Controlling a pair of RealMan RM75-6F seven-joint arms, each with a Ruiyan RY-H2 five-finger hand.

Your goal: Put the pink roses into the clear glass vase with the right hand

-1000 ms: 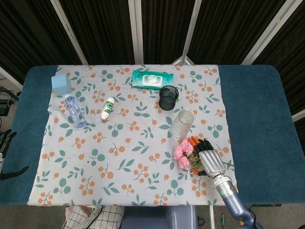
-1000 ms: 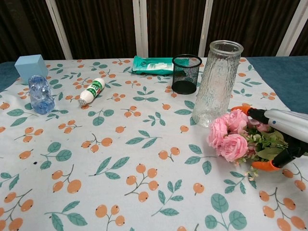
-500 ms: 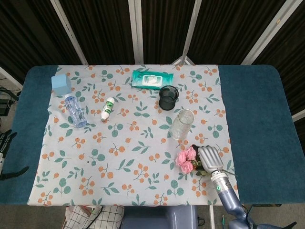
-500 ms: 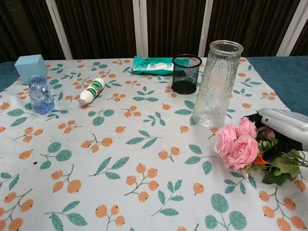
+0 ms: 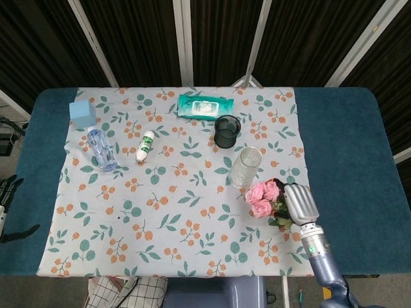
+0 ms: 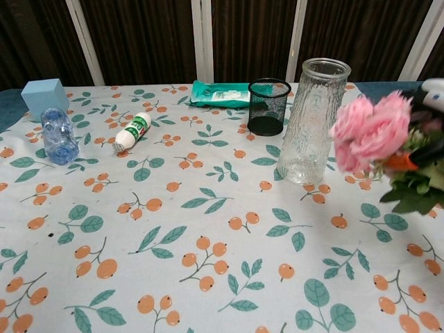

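My right hand (image 5: 298, 203) (image 6: 431, 132) grips the bunch of pink roses (image 5: 263, 194) (image 6: 371, 132) by its green leafy stems and holds it above the cloth. The blooms point left, toward the clear glass vase (image 5: 244, 167) (image 6: 312, 119). That vase stands upright and empty just left of the flowers. In the chest view the roses hang level with the vase's upper half, a little to its right. My left hand is outside the chest view but shows at the left edge of the head view.
A black mesh cup (image 5: 227, 131) (image 6: 268, 105) stands behind the vase. Further back lies a green wipes pack (image 5: 203, 106). A small white bottle (image 5: 146, 145), a clear plastic bottle (image 5: 101, 149) and a blue cube (image 5: 82, 113) sit at the left of the floral cloth (image 5: 173, 212).
My right hand closed on the roses and lifted them off the cloth, carrying them up and to the right beside the vase.
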